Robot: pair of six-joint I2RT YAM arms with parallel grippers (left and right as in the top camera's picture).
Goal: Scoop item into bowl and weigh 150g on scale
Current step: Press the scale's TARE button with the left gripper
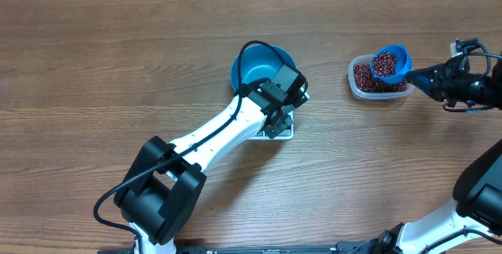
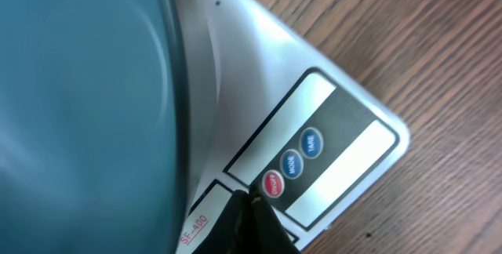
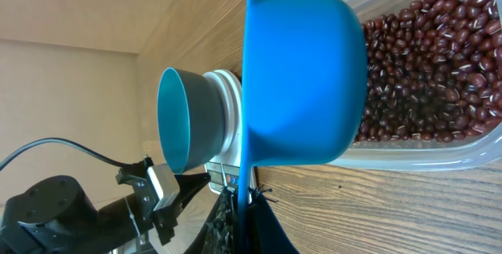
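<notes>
Overhead / left gripper point(image 1: 273, 127): jaws clenched on nothing, tips down at the front edge of the scale point(image 1: 284, 133). We read this as a poking pose for a button.
Overhead / bowl point(image 1: 255, 70): sits on the scale and looks empty, so we judge the weighing can start from zero.
Overhead / right gripper point(image 1: 430, 75): clamped on the handle of the scoop point(image 1: 390, 63).
Overhead / scoop: cup loaded with beans point(image 1: 384, 64), mouth up, hanging over the tub point(image 1: 359, 89). Long axis runs along the handle, cup end toward the bowl and well apart from it.
Left wrist / fingertips point(image 2: 235, 223): pressed together, tip right at the red button point(image 2: 274, 183). Touching or just short, we cannot tell.
Left wrist / scale: display strip and buttons run diagonally across the frame. The bowl wall fills the left.
Right wrist / scoop: handle pinched between the fingers, held level, we judge, so nothing spills.
Right wrist / beans: most lie in the tub behind the cup. The bowl on the scale stands beyond.
</notes>
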